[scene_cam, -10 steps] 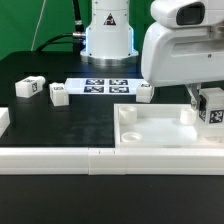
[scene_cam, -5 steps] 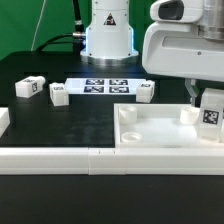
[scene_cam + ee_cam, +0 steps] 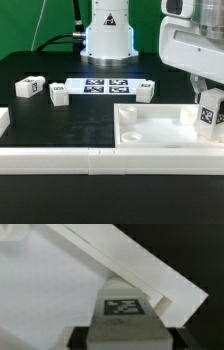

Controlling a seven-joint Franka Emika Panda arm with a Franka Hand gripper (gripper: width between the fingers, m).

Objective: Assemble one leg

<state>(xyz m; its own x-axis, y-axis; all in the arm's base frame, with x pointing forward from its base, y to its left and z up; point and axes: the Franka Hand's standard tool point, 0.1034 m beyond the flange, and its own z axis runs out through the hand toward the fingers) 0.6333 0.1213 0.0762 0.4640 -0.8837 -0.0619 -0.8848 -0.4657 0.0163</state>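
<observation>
Fig.: the leg (image 3: 211, 112), a small white block w/ a black-and-white tag facing the camera, hangs at the exterior view's right edge, pinched between the fingers (image 3: 196, 95) from above. It sits over the right-hand corner of the tray-like piece (image 3: 160, 133), its lower end level w/ the tray's rim; whether it touches the tray cannot be told. Wrist view: same leg (image 3: 125, 308) clamped between the fingers (image 3: 82, 339), tag up, its far end pointing at the tray-like piece's raised wall (image 3: 135, 263), which runs diagonally to a corner. The tray-like piece lies flat on the black surface (image 3: 50, 125), w/ a round socket (image 3: 128, 116) in its near-left corner. Behind it, the marker board (image 3: 105, 86) lies flat on the surface. One loose block (image 3: 145, 91) sits just beside the board's right end; a second block (image 3: 58, 95) is near its left end, and a third block (image 3: 28, 87) lies further toward the exterior view's left. A long white rail (image 3: 60, 158) runs along the front of the surface, meeting the tray's front wall. The arm's white base (image 3: 108, 35) stands at the rear, centre.
</observation>
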